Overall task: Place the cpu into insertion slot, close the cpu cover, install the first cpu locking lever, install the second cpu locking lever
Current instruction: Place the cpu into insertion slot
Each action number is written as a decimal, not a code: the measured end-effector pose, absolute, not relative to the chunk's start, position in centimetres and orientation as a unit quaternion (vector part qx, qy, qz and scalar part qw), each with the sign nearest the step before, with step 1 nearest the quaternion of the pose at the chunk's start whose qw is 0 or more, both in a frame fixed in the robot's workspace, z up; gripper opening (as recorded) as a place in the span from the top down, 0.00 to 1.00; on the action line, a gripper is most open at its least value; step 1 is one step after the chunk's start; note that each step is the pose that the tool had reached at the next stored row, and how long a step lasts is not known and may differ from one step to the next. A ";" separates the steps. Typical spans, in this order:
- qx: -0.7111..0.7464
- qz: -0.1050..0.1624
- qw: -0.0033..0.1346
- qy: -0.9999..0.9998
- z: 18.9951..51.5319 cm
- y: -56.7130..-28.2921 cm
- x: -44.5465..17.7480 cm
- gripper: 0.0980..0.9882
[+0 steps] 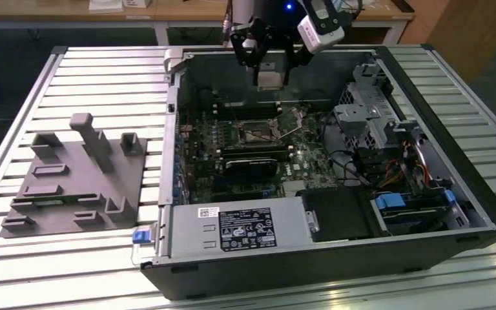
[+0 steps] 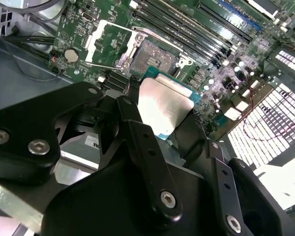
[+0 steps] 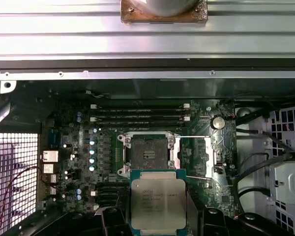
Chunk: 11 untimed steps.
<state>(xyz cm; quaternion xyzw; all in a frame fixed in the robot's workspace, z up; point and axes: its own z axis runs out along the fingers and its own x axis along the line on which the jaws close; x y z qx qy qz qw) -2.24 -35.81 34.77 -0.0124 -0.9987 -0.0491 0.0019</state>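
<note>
My gripper [image 1: 270, 76] hangs over the far part of the open computer case, shut on the cpu [image 1: 270, 79], a flat square chip with a silvery top. In both wrist views the cpu [image 3: 158, 204] [image 2: 164, 105] sits between the black fingers [image 2: 137, 132], held above the green board and apart from it. Below it the insertion slot [image 1: 255, 131] [image 3: 147, 152] [image 2: 155, 54] lies uncovered, with a dark centre. The cpu cover [image 3: 196, 156] [image 2: 105, 46], a thin silvery frame, is swung open beside the slot.
Long black memory slots [image 3: 140, 114] run beside the socket. A black card [image 1: 252, 161] and the power supply [image 1: 239, 229] lie nearer the case front. A drive cage [image 1: 373, 113] and cables stand at the exterior view's right. A grey fixture [image 1: 75, 174] rests on the slatted table.
</note>
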 end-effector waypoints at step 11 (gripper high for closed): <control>-0.012 -0.049 0.000 -0.999 33.2 -35.8 -2.2 0.50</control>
